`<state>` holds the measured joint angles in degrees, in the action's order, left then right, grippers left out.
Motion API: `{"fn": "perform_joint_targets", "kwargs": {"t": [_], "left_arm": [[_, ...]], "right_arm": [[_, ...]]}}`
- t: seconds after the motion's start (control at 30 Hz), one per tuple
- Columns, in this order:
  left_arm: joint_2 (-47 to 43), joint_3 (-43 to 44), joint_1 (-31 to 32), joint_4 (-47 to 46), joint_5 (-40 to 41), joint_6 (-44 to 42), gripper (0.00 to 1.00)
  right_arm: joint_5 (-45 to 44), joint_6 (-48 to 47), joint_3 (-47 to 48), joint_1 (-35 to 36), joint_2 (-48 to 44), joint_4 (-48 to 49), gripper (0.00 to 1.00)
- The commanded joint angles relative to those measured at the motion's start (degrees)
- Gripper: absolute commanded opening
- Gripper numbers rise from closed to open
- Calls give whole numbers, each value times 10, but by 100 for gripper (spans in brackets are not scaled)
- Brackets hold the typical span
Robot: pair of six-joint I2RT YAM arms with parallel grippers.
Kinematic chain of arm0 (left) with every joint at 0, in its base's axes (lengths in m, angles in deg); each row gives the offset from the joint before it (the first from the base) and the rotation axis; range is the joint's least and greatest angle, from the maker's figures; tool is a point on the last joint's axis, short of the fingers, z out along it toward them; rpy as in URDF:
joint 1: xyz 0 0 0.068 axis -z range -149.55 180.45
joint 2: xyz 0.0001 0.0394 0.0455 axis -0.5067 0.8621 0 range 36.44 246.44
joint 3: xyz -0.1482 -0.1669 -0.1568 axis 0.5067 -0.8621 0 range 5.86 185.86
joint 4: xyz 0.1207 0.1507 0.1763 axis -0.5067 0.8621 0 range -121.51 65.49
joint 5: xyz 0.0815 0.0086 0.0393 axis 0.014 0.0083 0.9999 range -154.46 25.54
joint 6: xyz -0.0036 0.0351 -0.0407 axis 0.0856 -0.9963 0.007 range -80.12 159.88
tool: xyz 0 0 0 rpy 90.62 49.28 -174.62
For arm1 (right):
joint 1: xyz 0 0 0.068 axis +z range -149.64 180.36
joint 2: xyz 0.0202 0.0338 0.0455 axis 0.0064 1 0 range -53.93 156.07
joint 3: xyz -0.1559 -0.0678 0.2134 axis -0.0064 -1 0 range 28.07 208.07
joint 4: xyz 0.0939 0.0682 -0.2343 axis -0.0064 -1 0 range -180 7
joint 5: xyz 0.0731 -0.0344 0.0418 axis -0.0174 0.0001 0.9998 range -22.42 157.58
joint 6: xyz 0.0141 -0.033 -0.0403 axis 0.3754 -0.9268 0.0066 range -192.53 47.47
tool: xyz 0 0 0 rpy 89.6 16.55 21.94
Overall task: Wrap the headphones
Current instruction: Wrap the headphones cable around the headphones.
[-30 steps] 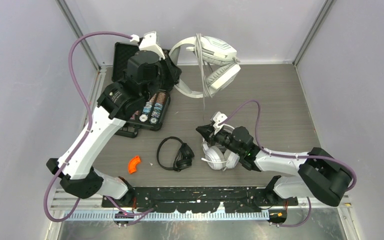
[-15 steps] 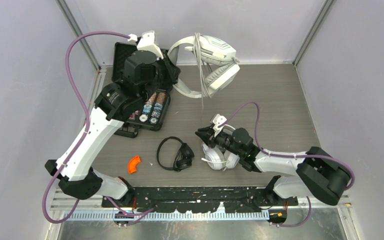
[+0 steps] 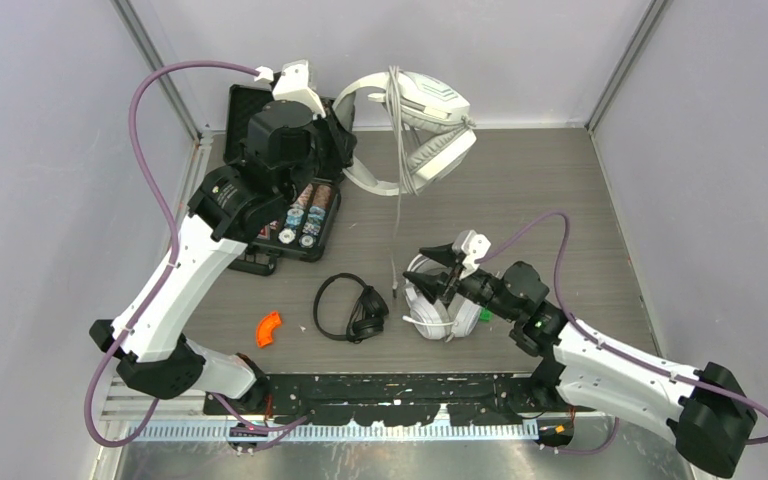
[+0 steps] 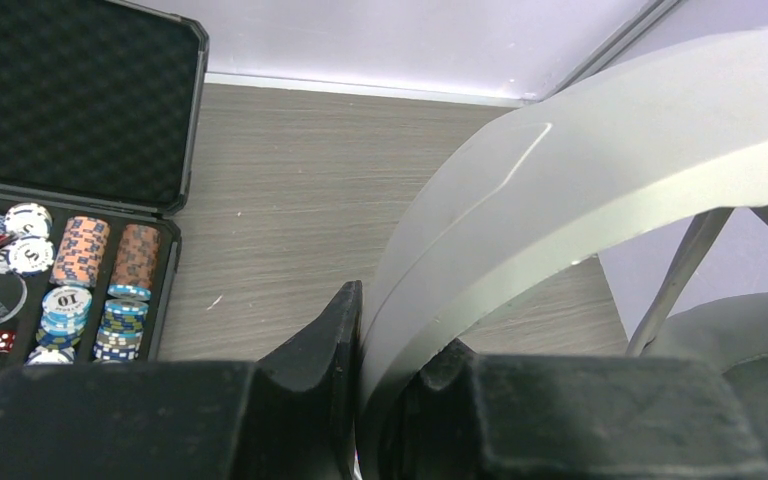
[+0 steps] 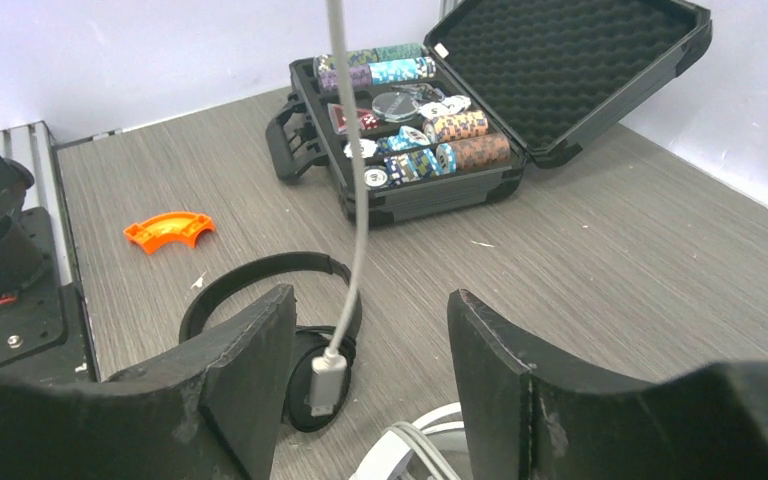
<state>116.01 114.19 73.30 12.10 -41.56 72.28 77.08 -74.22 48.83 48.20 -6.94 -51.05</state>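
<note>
Grip first: left gripper clamped tight on the pale headband of a bulky white padded over-ear headset, both black fingers pressed against the band. Holds that headset up off the grey wood-grain table, at about 12 o'clock in the top view, close to the back wall. From it, a pale cord hanging straight down toward 6 o'clock and ending in a small silvery plug. Cannot tell whether the plug touches anything below.

Right gripper spread wide apart, with only that dangling plug in the gap, touched by neither finger in the wrist view. Sits at about 5 o'clock of the table's middle, just over a second white padded over-ear headset lying on the table, loops of its pale cord beside it.

Just beside that one, at its 9 o'clock: a slim black on-ear headset, flat on the table. Farther toward 9 o'clock, apart from it, a small orange curved plastic piece.

At 10 o'clock of the table, partly under the left arm, an open black hard case with a foam-lined lid and stacks of poker chips in its tray.
</note>
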Motion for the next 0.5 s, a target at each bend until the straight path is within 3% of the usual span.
{"fn": "perform_joint_targets", "kwargs": {"t": [0.0,0.37,0.47], "left_arm": [[-18,28,1,-61,-7,20,0],[-18,40,1,-56,-20,24,0],[-17,44,1,-56,-28,27,0]], "right_arm": [[19,-14,41,2,14,-32,64],[22,-18,77,2,190,99,69],[-15,-29,81,2,228,137,69]]}}
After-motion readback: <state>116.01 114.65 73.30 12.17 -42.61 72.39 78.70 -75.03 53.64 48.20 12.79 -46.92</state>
